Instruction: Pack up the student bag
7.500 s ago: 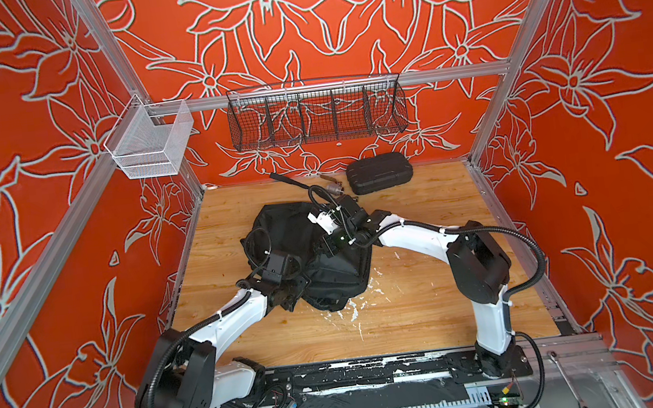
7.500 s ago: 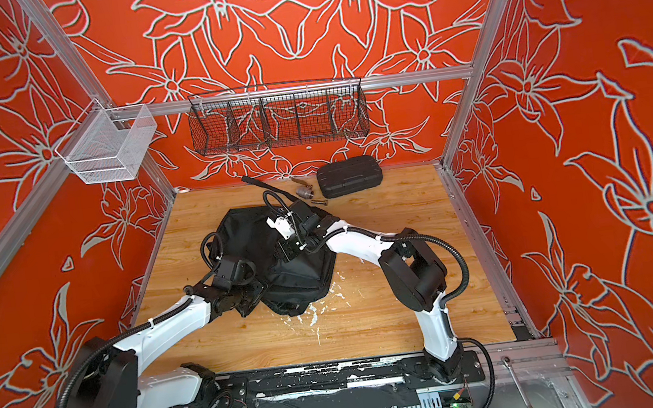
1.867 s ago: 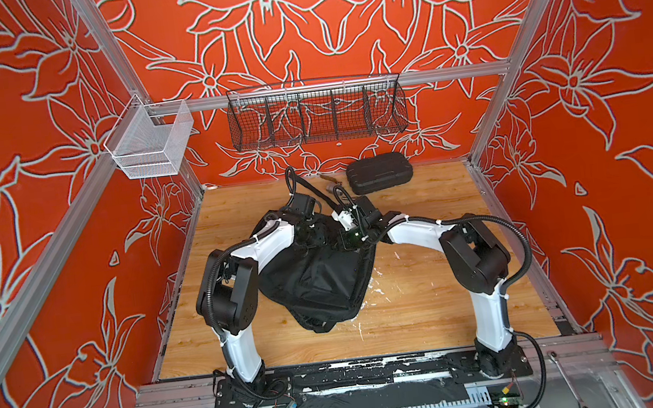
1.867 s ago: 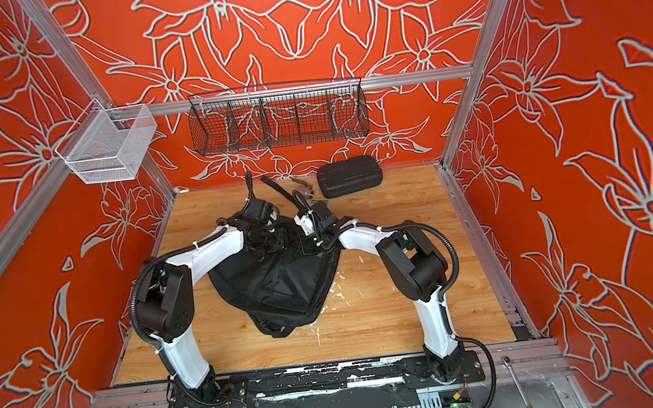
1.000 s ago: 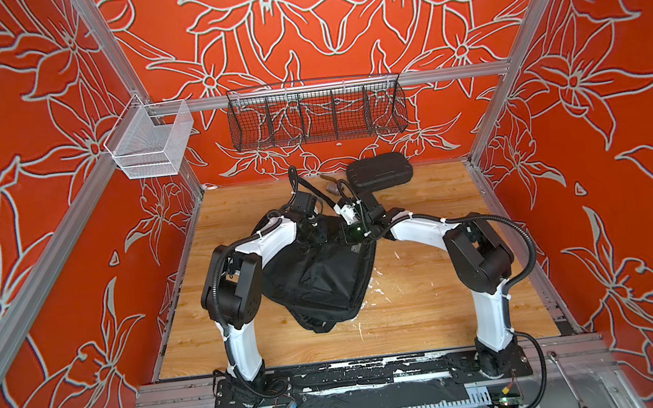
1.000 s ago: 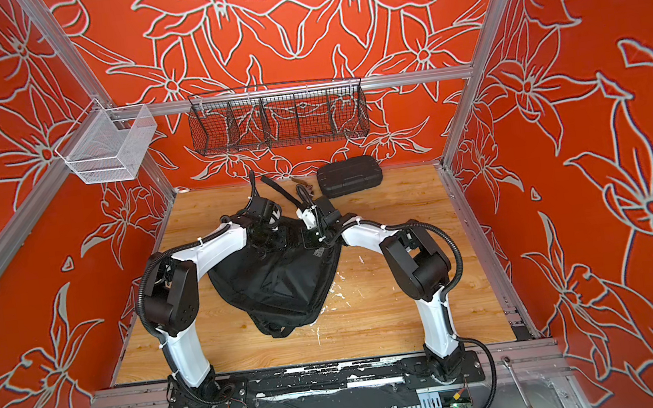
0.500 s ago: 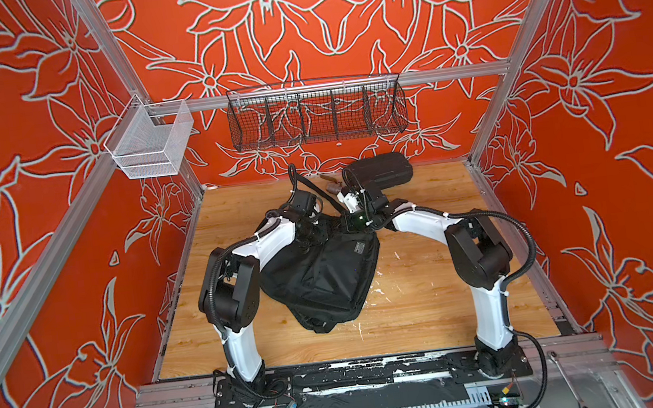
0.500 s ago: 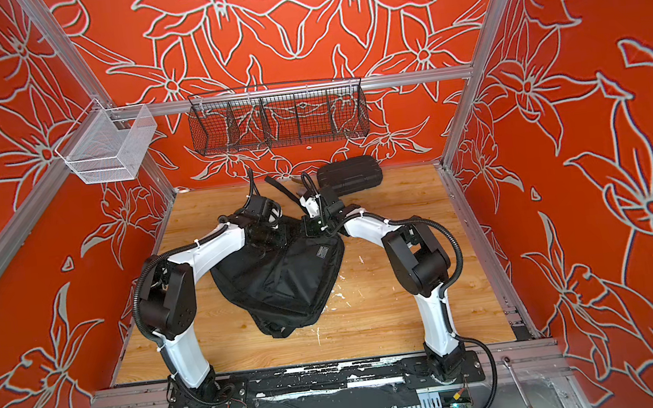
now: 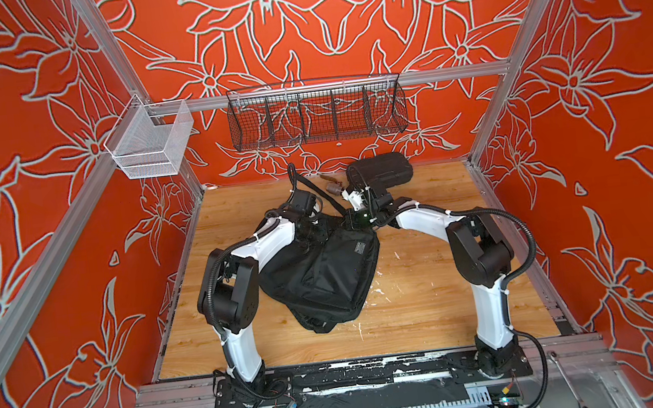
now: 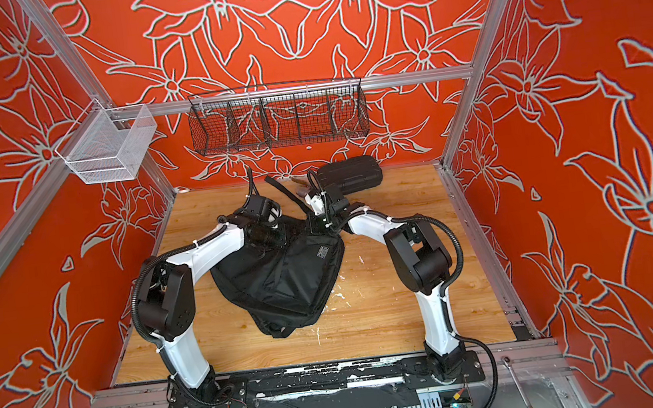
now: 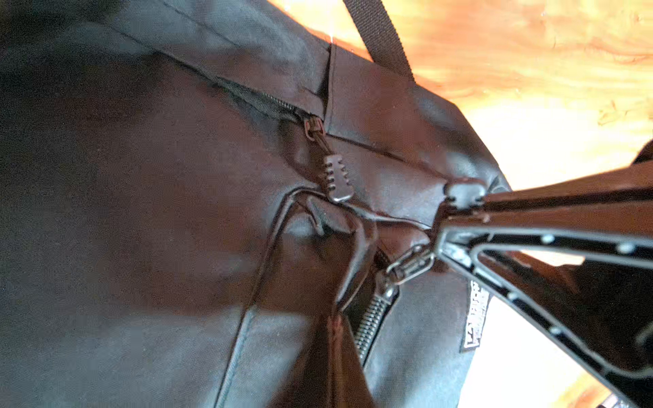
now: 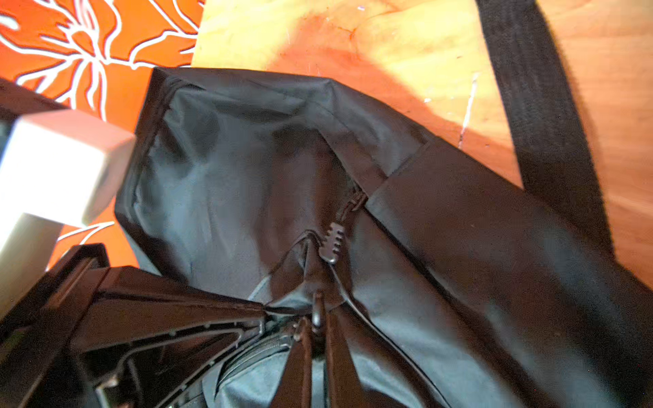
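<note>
The bag (image 9: pixel 325 280) is laid mid-table (image 9: pixel 433 314), front up, top end toward the far side. The left gripper (image 12: pixel 263 311) is clamped on a fold of fabric at that top end, fingers pressed together. The right gripper (image 11: pixel 438 229) is pinched shut on the metal zip pull (image 11: pixel 410 263) just beside it. A ribbed pull (image 11: pixel 335 173) is left free. A label patch (image 11: pixel 477 318) is noted on the bag's front; white print, not legible. A case (image 9: pixel 382 171) is seen at the far edge.
</note>
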Motion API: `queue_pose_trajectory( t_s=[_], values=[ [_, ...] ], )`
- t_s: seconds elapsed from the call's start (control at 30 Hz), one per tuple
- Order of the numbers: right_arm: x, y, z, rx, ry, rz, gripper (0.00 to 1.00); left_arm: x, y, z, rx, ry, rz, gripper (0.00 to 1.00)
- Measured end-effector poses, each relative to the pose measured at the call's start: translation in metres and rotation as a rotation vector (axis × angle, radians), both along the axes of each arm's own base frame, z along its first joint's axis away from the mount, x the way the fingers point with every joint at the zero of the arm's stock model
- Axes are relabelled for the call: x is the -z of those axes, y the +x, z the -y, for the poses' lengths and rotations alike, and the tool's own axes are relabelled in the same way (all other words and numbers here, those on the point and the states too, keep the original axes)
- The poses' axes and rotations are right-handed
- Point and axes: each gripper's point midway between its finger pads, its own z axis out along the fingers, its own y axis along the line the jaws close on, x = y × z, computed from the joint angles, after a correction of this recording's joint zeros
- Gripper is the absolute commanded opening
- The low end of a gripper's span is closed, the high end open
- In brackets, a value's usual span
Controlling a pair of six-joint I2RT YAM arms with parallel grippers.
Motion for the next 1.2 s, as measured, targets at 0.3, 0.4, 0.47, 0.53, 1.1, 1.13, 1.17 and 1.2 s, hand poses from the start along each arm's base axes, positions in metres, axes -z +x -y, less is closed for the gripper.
queue_pose_trajectory(
  t_s=[0.3,0.4,0.47,0.53,1.1,1.13,1.17,1.2],
  values=[
    [0.006,-0.004,-0.004,-0.058,0.005,0.012,0.00,0.001,-0.002,0.000,-0.014,-0.006,-0.019,0.00],
    [0.009,-0.006,-0.002,-0.065,-0.009,0.011,0.00,0.000,-0.003,0.000,-0.019,-0.012,-0.023,0.00],
    [0.013,-0.006,0.000,-0.059,-0.019,0.000,0.00,-0.001,-0.003,0.001,-0.018,-0.018,-0.024,0.00],
    [0.018,-0.004,0.002,-0.048,-0.025,-0.011,0.00,-0.001,-0.003,0.002,-0.016,-0.023,-0.028,0.00],
    [0.031,-0.017,0.000,-0.072,-0.020,-0.022,0.00,-0.006,-0.020,0.000,0.033,-0.016,-0.032,0.00],
    [0.032,-0.023,-0.003,-0.089,-0.025,-0.022,0.00,-0.004,-0.024,-0.001,0.036,-0.013,-0.041,0.00],
    [0.033,-0.028,-0.007,-0.106,-0.030,-0.021,0.00,-0.002,-0.027,-0.002,0.037,-0.011,-0.050,0.01],
    [0.034,-0.034,-0.011,-0.122,-0.036,-0.019,0.00,0.000,-0.031,-0.003,0.037,-0.007,-0.060,0.05]
  ],
)
